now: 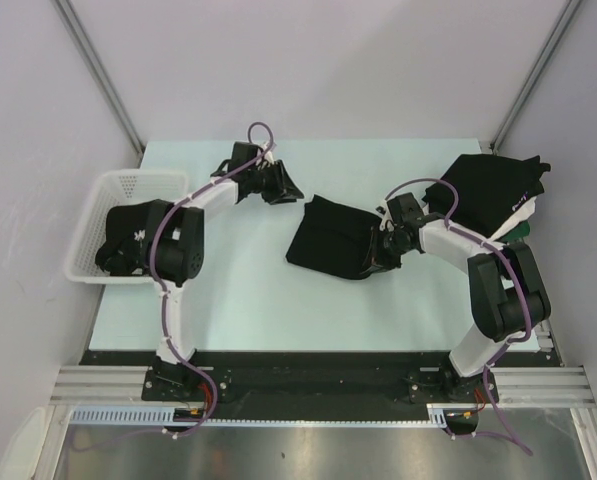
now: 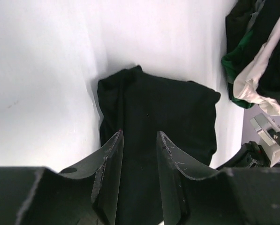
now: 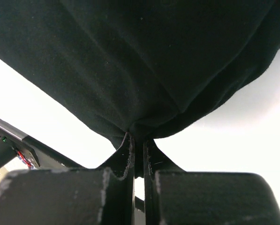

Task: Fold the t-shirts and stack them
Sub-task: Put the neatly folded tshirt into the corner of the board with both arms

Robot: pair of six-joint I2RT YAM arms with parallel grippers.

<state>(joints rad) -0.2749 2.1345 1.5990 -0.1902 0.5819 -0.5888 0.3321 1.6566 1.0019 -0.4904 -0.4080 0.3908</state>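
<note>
At the left edge of the table, a white mesh basket holds dark cloth, which only the overhead view shows. The left gripper hangs near the far edge. Its wrist camera shows the jaws apart and empty, above the folded black t-shirt, which lies mid-table. The right gripper meets that shirt's right edge, though from overhead its grip is unclear. Its own camera shows the jaws pressed together on a pinch of the black hem. At far right sits a pile of t-shirts, mostly black from above. The left wrist view shows more green and white in it.
</note>
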